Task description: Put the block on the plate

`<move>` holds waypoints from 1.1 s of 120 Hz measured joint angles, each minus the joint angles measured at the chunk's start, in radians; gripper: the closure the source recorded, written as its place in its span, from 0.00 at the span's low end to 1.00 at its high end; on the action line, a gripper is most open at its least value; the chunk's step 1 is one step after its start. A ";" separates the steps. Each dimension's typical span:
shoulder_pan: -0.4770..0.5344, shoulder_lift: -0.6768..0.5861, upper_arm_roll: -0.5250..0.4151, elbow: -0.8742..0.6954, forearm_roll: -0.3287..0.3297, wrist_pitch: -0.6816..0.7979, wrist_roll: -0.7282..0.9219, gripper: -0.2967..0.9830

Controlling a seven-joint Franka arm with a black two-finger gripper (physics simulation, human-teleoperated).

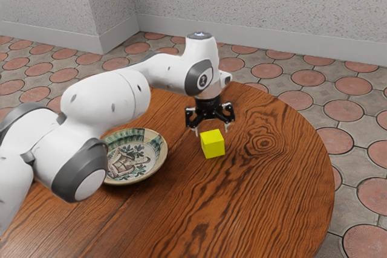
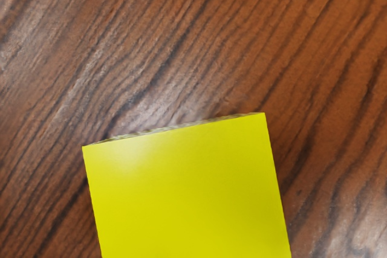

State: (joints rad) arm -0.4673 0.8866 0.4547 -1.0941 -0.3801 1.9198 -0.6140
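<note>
"White arm (image 1: 106,98) enters at the exterior view's left. What comes next, going right?"

"Plate (image 1: 145,161), painted, green at the far rim. Sits on the wooden table (image 1: 266,197). Block not on it, so the placing is undone."

"And the block itself?"

"Yellow block (image 1: 212,144), right of the plate in the exterior view. Rests on the table, well apart from the plate (a bright thing, hard to lose against that grain). Wrist view: its top face close under the hand, edges a little askew to the frame."

"State of the gripper (image 1: 211,129)?"

"Above the block, pointing down. Fingers (image 1: 227,127) spread wide, farther apart than the block is broad. Nothing in their hold."

"How far along, then?"

"Early, by my reckoning. Reach looks nearly complete; grasp, lift, carry and release all remain. Next I'd want the hand lower, with one finger down each side, then a close. If the block's faces sit askew to the fingers, it may twist as they meet it."

"Anything at the right end?"

"More table, swirled grain beside the block, then the floor tiles (image 1: 344,110) past the curved edge."
</note>
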 joint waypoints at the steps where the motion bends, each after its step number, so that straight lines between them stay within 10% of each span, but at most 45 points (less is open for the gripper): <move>1: 0.002 0.001 -0.001 0.000 0.000 0.001 -0.007 0.23; 132: 0.049 0.062 -0.087 0.023 0.115 0.074 -0.385 0.40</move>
State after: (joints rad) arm -0.4186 0.9482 0.3680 -1.0708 -0.2653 1.9940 -0.9995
